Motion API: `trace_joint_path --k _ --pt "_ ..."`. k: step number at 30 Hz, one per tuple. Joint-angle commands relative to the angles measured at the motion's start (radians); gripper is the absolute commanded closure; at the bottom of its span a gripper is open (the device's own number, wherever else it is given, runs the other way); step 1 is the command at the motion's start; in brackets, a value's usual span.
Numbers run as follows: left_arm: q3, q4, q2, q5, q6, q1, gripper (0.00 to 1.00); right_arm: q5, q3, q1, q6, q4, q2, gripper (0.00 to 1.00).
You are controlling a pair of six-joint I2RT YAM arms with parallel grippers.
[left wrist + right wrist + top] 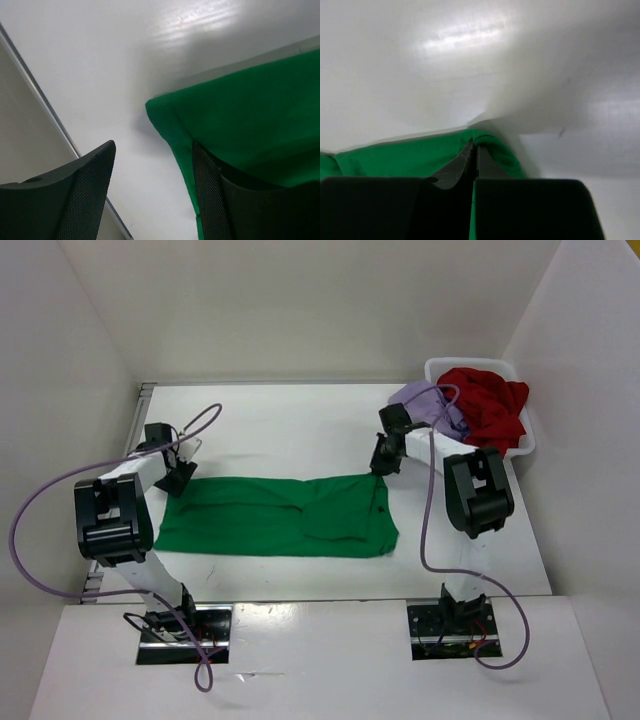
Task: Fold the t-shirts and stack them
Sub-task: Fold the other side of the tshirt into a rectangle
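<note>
Three t-shirts are accounted for. The green t-shirt (pixel 280 517) lies flat across the middle of the table (pixel 300 430) as a long band running left to right. It appears to be folded lengthwise already, though the top view is too coarse to confirm the layers. The dark red t-shirt (pixel 490 405) and the lavender t-shirt (pixel 430 400) sit bunched together in the basket (pixel 527 445) at the far right, unfolded.

Right gripper (pixel 474 150): fingers together, clamped on the far right corner of the green t-shirt. The wrist view shows green cloth gathered at the closed tips.

Left gripper (pixel 152 152): fingers apart at the far left corner of the same shirt. One finger stands over the cloth and the other over bare table just beside the edge. Nothing is held on this side.

Step in hand, by judgement: both far corners of the green band are being secured ahead of a fold. The right corner is secured; the left is not.

The next move calls for the left gripper to settle onto its corner and close on every layer there, not the top one alone. Both arms then need to lift and travel together with even tension, so the band does not skew or drag across the table.
</note>
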Motion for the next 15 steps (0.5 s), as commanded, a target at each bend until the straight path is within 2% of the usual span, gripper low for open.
trace_joint_path --k 1,2,4,5,8,11,15 --pt "0.065 0.024 0.011 -0.008 -0.046 0.006 0.3 0.061 0.125 -0.013 -0.061 0.034 0.07 1.0" --pt "0.079 -0.007 -0.003 0.001 -0.046 0.006 0.3 0.061 0.146 -0.013 -0.072 0.023 0.084 0.9" --pt "0.1 -0.051 -0.062 0.033 -0.034 0.006 0.29 0.07 0.206 -0.013 -0.103 0.003 0.105 0.57" --pt "0.109 -0.064 -0.086 0.033 -0.022 0.006 0.27 0.07 0.227 -0.013 -0.103 0.003 0.105 0.46" --pt "0.094 -0.147 -0.167 0.044 0.06 -0.032 0.27 0.07 0.238 -0.013 -0.115 -0.015 0.07 0.39" --pt "0.024 -0.231 -0.219 0.053 0.141 -0.057 0.27 0.07 0.176 -0.013 -0.103 -0.015 -0.019 0.33" --pt "-0.087 -0.23 -0.241 0.02 0.201 -0.066 0.27 0.07 0.08 -0.013 -0.08 -0.044 -0.151 0.32"
